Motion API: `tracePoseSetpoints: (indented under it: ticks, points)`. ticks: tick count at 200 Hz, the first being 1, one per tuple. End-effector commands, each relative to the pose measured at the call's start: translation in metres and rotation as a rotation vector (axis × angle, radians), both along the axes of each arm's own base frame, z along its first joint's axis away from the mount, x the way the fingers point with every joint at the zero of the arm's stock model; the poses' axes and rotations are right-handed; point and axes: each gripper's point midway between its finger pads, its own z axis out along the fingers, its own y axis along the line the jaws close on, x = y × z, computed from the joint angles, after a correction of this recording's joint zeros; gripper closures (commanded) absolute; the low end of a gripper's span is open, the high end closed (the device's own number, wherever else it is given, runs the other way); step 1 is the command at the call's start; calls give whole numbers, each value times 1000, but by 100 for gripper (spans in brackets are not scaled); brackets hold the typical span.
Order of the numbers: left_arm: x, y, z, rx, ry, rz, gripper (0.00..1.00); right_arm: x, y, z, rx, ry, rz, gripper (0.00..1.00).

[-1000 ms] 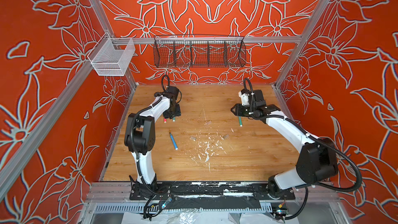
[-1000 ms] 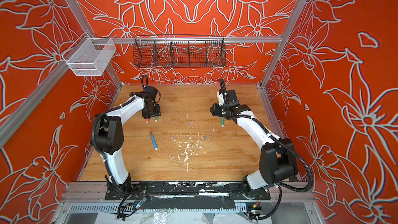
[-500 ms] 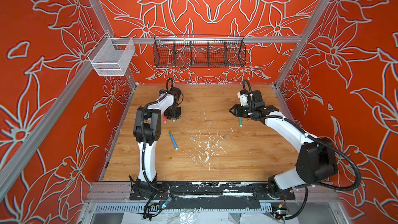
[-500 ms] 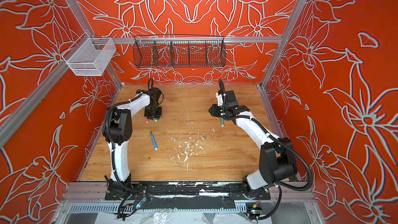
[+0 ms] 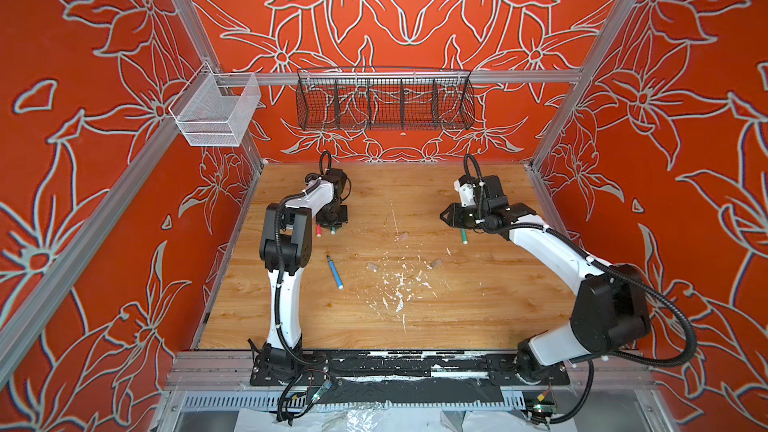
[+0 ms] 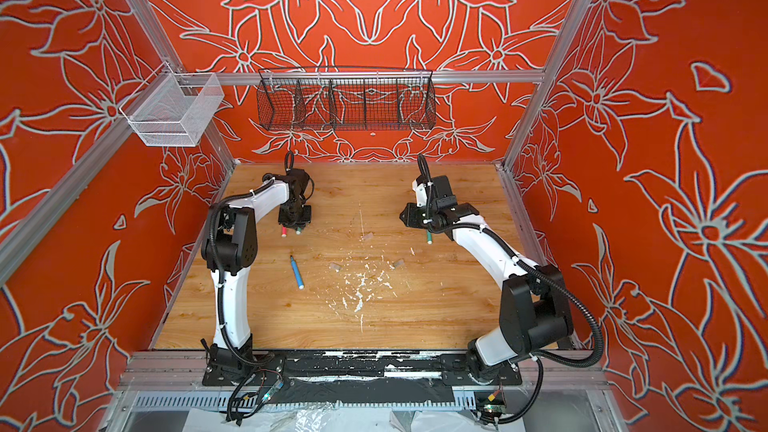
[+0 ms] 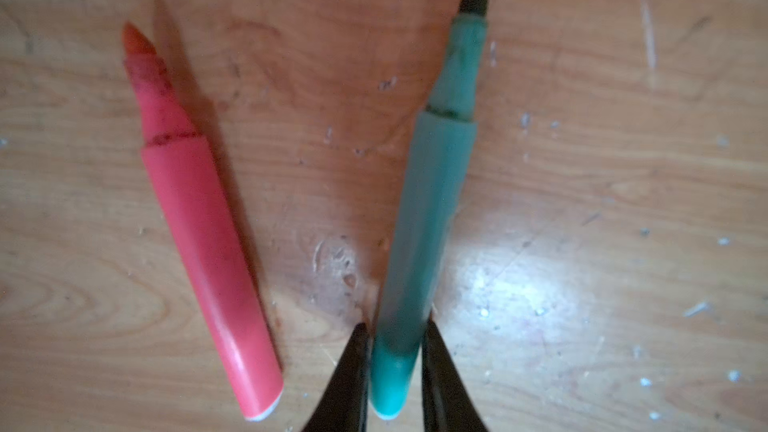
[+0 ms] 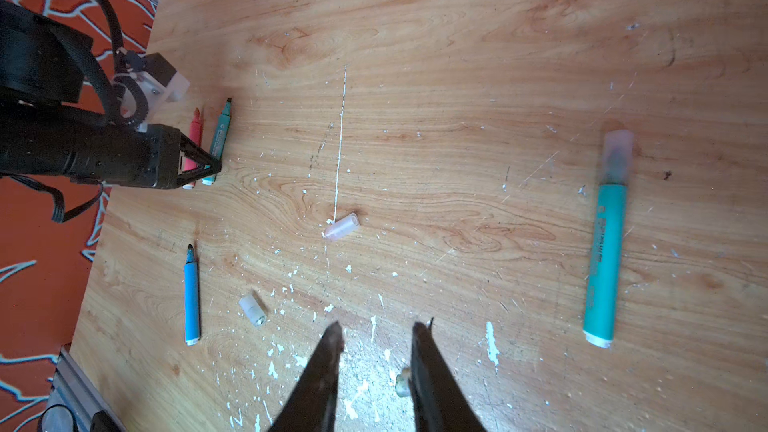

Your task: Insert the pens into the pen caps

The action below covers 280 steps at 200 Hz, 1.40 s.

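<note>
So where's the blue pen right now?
In both top views the blue pen lies left of centre on the table, with a pen cap just to its right.

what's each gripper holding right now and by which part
The left gripper pinches the green pen by its rear end, opposite the tip, as it lies on the table. The right gripper holds nothing.
</note>
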Motion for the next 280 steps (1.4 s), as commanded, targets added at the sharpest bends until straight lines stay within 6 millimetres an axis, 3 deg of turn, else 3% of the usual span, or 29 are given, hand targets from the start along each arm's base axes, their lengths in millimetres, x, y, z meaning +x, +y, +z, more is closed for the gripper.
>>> tracePoseSetpoints:
  ticks: [1,16,35,49,68,115,131,177,229,255,280]
  points:
    - [-3,0,-13,-7,42,-10,78,2,4,13,-2,-17,25,69]
    - [-6,2,-15,0,52,-14,76,3,5,19,3,-27,27,69]
    - [-7,3,-17,7,56,-15,64,3,8,23,22,-34,32,69]
    - [-8,3,-18,10,61,-15,64,5,8,25,26,-36,30,69]
    - [-11,2,-20,17,76,-24,78,5,8,29,26,-36,30,69]
    - [-11,-10,-18,23,60,-67,91,3,8,37,40,-52,27,68]
    - [-8,-21,-6,18,29,-93,95,1,9,39,44,-53,32,68]
    - [-4,-79,52,-94,-171,-209,97,1,14,34,85,-45,27,65]
    - [-28,-166,113,-345,-324,-393,97,3,25,40,232,-49,-8,54]
    - [-47,-203,148,-508,-404,-495,98,-3,46,61,324,-77,37,49]
    - [-63,-227,172,-623,-478,-559,97,-10,70,75,335,-89,107,48]
